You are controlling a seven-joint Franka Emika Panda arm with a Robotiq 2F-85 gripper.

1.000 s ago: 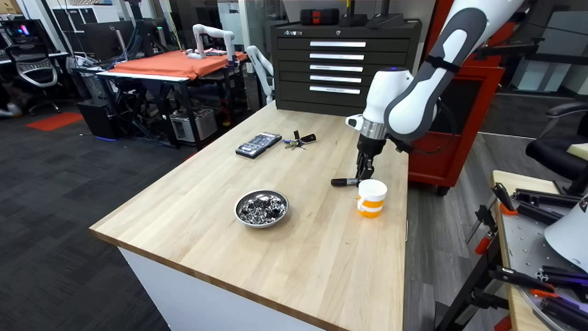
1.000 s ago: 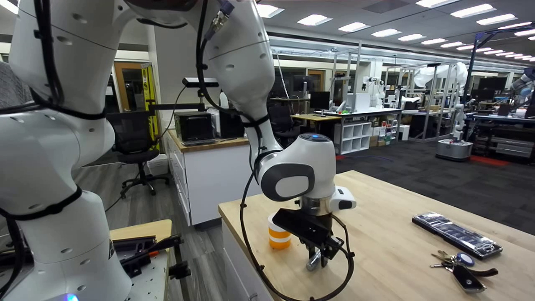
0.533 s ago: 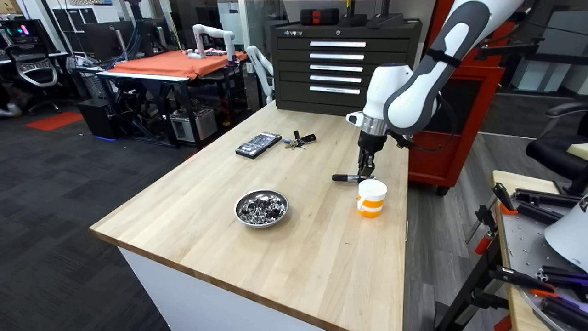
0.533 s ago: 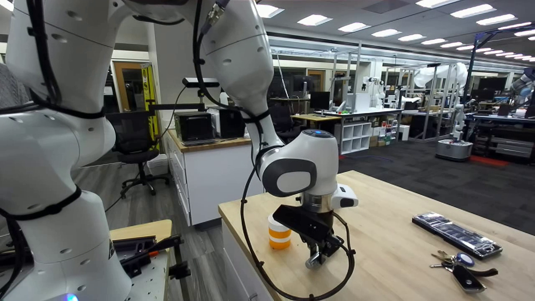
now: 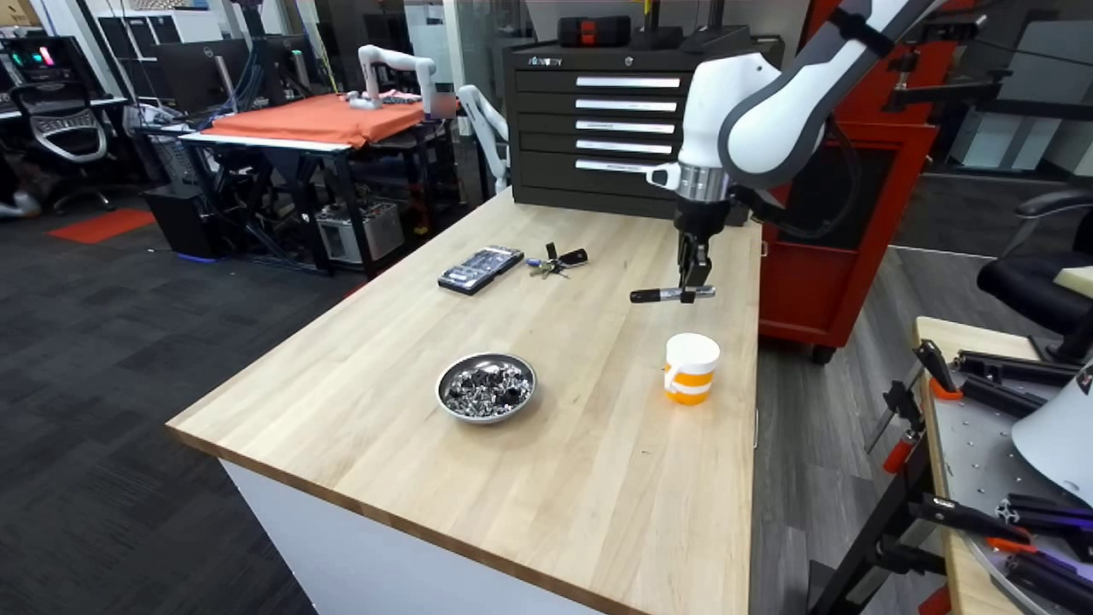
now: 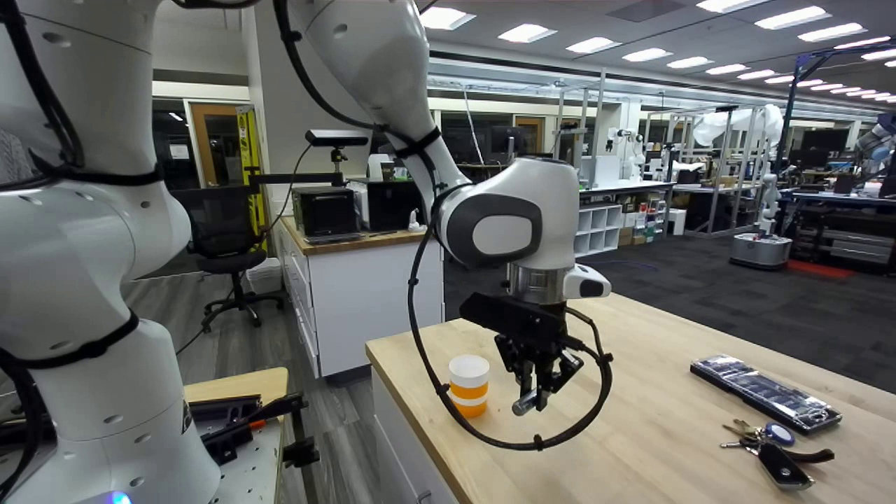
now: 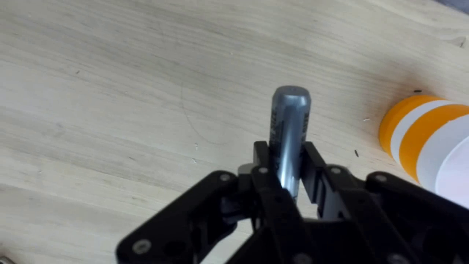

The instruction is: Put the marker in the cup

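The marker (image 5: 654, 295) is slim, with a black cap and a silver-grey barrel. My gripper (image 5: 688, 295) is shut on its barrel and holds it roughly level above the table. In the wrist view the marker's silver end (image 7: 290, 113) points away between the fingertips of my gripper (image 7: 286, 149). The marker's end (image 6: 523, 404) also shows below the gripper (image 6: 533, 392) in an exterior view. The cup (image 5: 692, 367) stands upright on the table, white above with orange bands. It is apart from the gripper, at the right edge of the wrist view (image 7: 414, 135), and shows in an exterior view (image 6: 469, 383).
A metal bowl (image 5: 446, 395) with shiny scraps stands on the table (image 5: 546, 487). A flat dark device (image 5: 480, 269) and keys (image 5: 557, 261) lie farther back. A dark drawer chest (image 5: 589, 184) stands at the table's far end. The cup is near a table edge.
My gripper has risen from the table with the marker held in it. The marker was low by the table a second ago and is now higher. The cup has not moved.
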